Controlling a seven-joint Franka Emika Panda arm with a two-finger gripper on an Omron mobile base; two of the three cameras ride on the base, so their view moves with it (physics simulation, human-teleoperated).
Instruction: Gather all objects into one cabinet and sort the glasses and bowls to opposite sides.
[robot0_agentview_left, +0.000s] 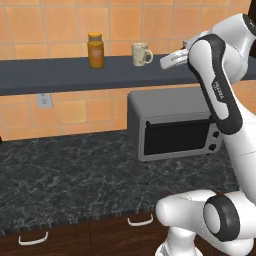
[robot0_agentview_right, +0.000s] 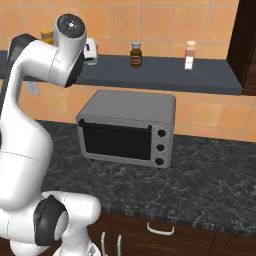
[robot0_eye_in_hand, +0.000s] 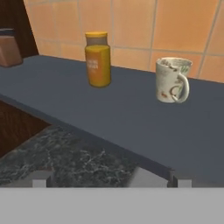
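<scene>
A cream cup (robot0_eye_in_hand: 172, 80) with a handle and a faint pattern stands upright on the dark grey wall shelf (robot0_eye_in_hand: 109, 118). It also shows in the left base view (robot0_agentview_left: 141, 54), and in the right base view it peeks from behind my arm (robot0_agentview_right: 90, 51). My gripper (robot0_eye_in_hand: 110, 181) is open and empty. It hovers at shelf height, to the right of the cup and a good way from it (robot0_agentview_left: 165, 61). A dark brown cabinet (robot0_agentview_right: 247, 40) shows as a strip at the far right of the shelf. The bowls are out of view.
A yellow-orange lidded jar (robot0_eye_in_hand: 97, 59) stands left of the cup. Two spice bottles (robot0_agentview_right: 135, 54) (robot0_agentview_right: 189, 55) sit further right on the shelf. A grey toaster oven (robot0_agentview_left: 172, 125) stands on the dark marble counter (robot0_agentview_left: 65, 175) below. A brownish container (robot0_eye_in_hand: 8, 50) stands at the shelf's left end.
</scene>
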